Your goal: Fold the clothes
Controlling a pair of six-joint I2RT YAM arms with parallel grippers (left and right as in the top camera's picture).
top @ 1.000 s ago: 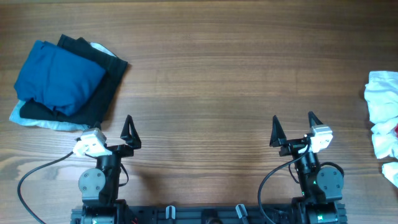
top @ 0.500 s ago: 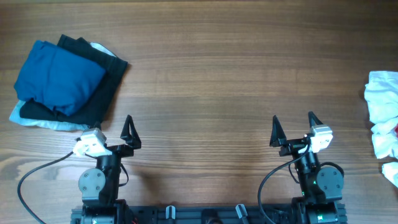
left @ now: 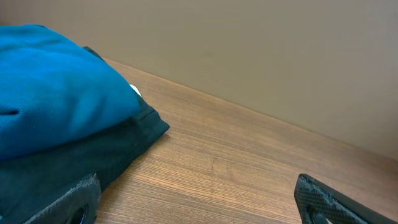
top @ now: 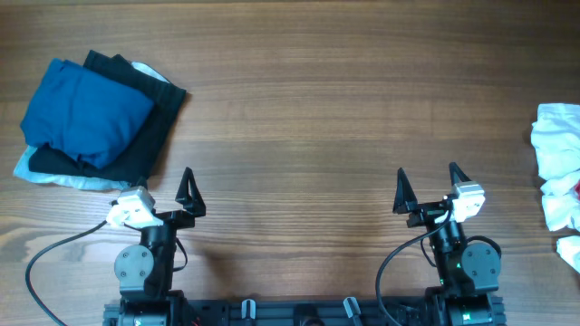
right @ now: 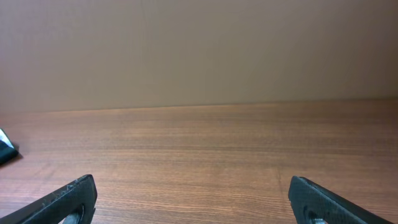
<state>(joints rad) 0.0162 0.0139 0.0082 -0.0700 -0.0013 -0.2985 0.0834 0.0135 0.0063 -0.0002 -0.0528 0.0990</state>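
Honestly, nothing had changed in that last second: both arms sat exactly where they'd been, parked at the near edge of the brown wooden worktop point(top: 299, 109). The left claw point(top: 161, 192) was spread wide with nothing in it, and the right claw point(top: 428, 186) was the same, wide and empty. The right wrist view showed only bare wood between the fingers. Over on the far left lay the folded blue fabric garment point(top: 83, 110), on top of a black fabric garment point(top: 149, 122), with a pale white-ish layer of cloth point(top: 54, 177) peeking out underneath. That stack was just beyond the left claw but not touching it. Well apart from it, at the right edge of the overhead view, sat a crumpled white fabric heap point(top: 557, 172), partly cut off by the frame, with a tiny sliver of red cloth point(top: 576, 186) showing next to it. Since nothing had moved, this looked like a pause between garments and not a fold in progress. The left stack seemed done, and the white heap was clearly still unfolded. The right claw was the nearer one, so it would probably be the one to drag that heap toward the middle. How much cloth was hiding out of frame was impossible to tell.
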